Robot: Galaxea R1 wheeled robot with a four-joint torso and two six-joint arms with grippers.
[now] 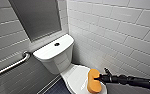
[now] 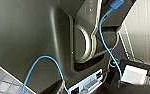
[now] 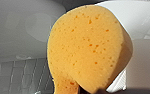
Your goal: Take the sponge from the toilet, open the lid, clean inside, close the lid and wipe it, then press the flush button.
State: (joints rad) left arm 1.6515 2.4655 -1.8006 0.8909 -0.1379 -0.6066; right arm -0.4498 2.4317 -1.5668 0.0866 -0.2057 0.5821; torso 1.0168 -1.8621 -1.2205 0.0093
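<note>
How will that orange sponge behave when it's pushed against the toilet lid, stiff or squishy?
Probably soft and squashy: the sponge shows open pores all over. Likely light for its size, since the right gripper holds it by one side without sagging. On the glossy lid it may drag rather than slide.

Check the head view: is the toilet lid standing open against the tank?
No, the lid lies down flat in front of the tank, not leaning against it.

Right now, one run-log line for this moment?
right pincer: shut on sponge | sponge: at lid, right side | lid: down | flush button: on tank top, arm away
</note>
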